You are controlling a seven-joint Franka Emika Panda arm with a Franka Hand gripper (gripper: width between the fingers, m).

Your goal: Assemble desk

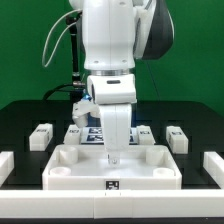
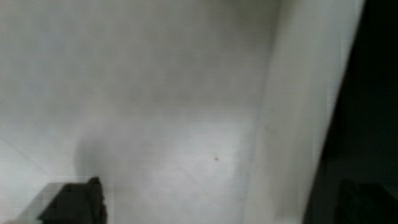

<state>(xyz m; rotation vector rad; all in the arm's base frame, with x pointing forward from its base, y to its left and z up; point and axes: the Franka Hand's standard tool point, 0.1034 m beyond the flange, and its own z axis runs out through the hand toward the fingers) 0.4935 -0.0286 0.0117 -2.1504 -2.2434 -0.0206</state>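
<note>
The desk panel [image 1: 112, 172], white, wide and rimmed, lies at the front middle of the black table, with a small tag on its front wall. My gripper [image 1: 112, 158] hangs straight down from the arm with its fingers astride the middle of the panel's back wall. In the wrist view the gripper [image 2: 205, 208] sits very close over the blurred white panel [image 2: 160, 110]. One dark finger [image 2: 71, 205] shows at the edge; the other merges with the dark side. The jaws stand wide apart with the panel's back wall between them. Two legs [image 1: 40, 136] [image 1: 177, 137] lie on either side, behind the panel.
The marker board [image 1: 95, 136] lies behind the panel, partly hidden by the arm. Two smaller white blocks [image 1: 76, 129] [image 1: 146, 130] sit beside it. Larger white blocks stand at the exterior view's left edge [image 1: 5, 165] and right edge [image 1: 214, 165]. A green wall backs the table.
</note>
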